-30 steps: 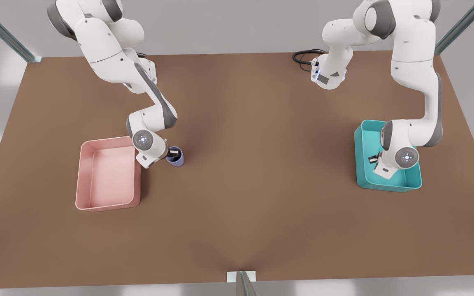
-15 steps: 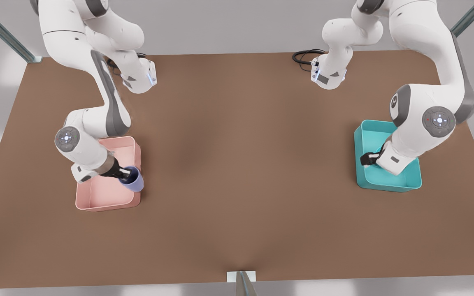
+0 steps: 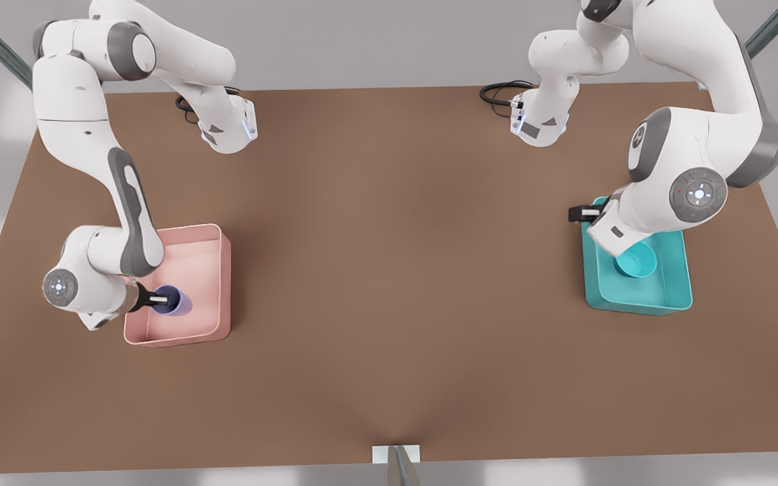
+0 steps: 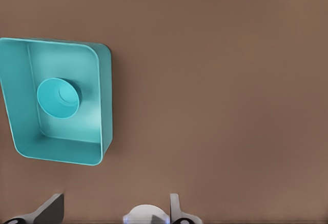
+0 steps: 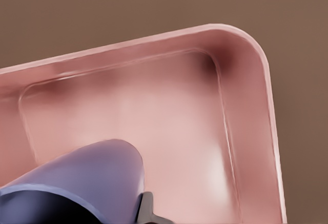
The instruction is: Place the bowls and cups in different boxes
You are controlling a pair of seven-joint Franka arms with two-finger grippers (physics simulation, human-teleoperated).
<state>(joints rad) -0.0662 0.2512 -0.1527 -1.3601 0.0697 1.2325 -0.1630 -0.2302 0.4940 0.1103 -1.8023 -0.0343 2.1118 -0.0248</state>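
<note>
The brown table (image 3: 389,283) carries two shallow rectangular boxes with rounded corners, well apart from each other. The pink box (image 3: 217,283) is pale and smooth, its floor lighter than its walls; the right wrist view shows a rounded corner and a thin raised rim (image 5: 256,49). The teal box (image 3: 676,297) is the same build in a glossy blue-green, seen whole in the left wrist view (image 4: 100,106) with its walls sloping slightly inward.

The right gripper (image 3: 159,298) reaches in over the pink box's outer wall, its jaws partly open at the rim of the cup (image 3: 176,302). The cup is a plain lavender-purple tumbler with no handle, taller than wide, dark inside its mouth; it is upright, body extending below the fingertips over the box floor. In the right wrist view the cup (image 5: 77,178) curves just beside one dark finger (image 5: 146,211). Whether it touches the floor cannot be told.

The left gripper (image 3: 583,213) hangs above the far corner of the teal box, jaws released and holding nothing. The bowl (image 3: 635,260), small, round, smooth teal plastic, wide and shallow, sits inside the teal box, below and apart from those jaws; the left wrist view shows the bowl (image 4: 58,98) open side up
</note>
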